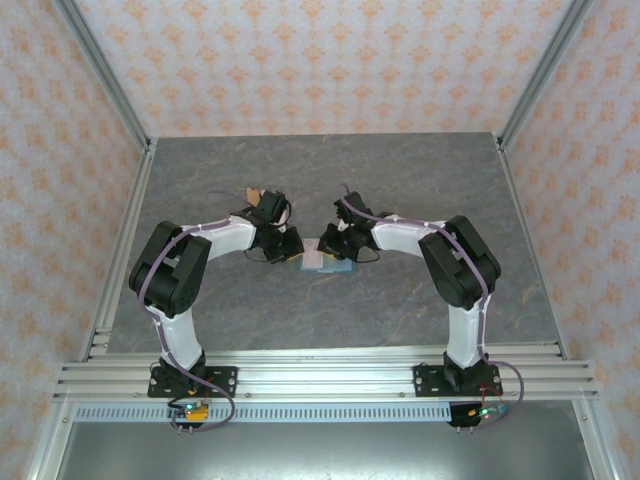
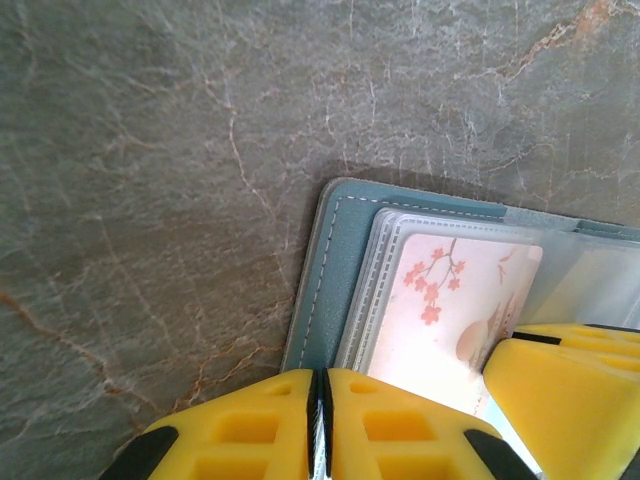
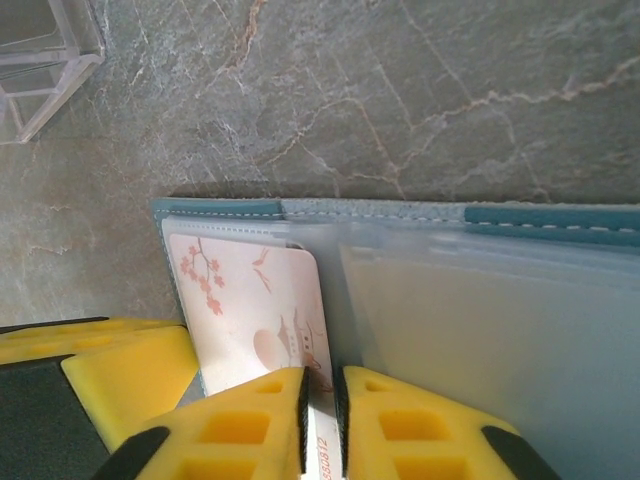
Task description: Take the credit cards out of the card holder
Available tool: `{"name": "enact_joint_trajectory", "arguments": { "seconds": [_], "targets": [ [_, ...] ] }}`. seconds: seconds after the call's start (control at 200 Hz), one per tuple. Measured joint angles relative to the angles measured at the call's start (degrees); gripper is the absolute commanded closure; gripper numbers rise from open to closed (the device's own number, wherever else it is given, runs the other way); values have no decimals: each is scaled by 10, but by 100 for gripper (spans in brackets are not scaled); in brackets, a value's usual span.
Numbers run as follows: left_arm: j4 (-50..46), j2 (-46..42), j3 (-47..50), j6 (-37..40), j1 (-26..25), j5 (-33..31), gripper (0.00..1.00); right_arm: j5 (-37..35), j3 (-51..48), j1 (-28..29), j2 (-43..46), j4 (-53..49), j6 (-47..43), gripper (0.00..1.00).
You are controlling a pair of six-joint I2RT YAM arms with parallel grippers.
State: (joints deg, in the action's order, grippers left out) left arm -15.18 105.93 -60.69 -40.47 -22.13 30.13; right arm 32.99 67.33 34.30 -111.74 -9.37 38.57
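Left wrist view looks down the left gripper (image 2: 320, 382). Its yellow fingers are pressed almost together, with only a thin pale sliver in the slit between them. The near edge of the card holder (image 2: 335, 270) runs in under the tips, so the grip is on that edge. Ahead and to the right of the tips, the teal panel lies flat on the grey marbled tabletop (image 2: 150, 200), with white stitching along its border and clear sleeves stacked on top. A pale pink card (image 2: 450, 300) printed with blossom twigs lies among those sleeves.

Right wrist view shows the right gripper (image 3: 322, 378) closed down to a narrow gap. A white strip bearing printed digits is pinched in that gap, and it reads as the near end of the pink card, which stretches ahead and to the left of the tips. How far the card has come out of its sleeve I cannot tell. The holder's other panel spreads ahead and to the right of this gripper. A clear plastic box (image 3: 40, 70) stands well ahead on the left.

From the top external camera, the two grippers face each other tip to tip with the holder between them.
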Motion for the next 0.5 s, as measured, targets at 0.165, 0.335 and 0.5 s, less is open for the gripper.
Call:
{"name": "enact_joint_trajectory", "arguments": {
  "seconds": [0.165, 0.335, 0.5],
  "targets": [
    [0, 0, 0, 0, 0, -1, 86, -6, 0, 0, 1, 0, -8, 91],
    [-2, 0, 0, 1, 0, -2, 85, -19, -8, 0, 14, -1, -14, 93],
    [-6, 0, -2, 1, 0, -4, 85, -34, -24, 0, 40, -3, -23, 94]
  ]
}}
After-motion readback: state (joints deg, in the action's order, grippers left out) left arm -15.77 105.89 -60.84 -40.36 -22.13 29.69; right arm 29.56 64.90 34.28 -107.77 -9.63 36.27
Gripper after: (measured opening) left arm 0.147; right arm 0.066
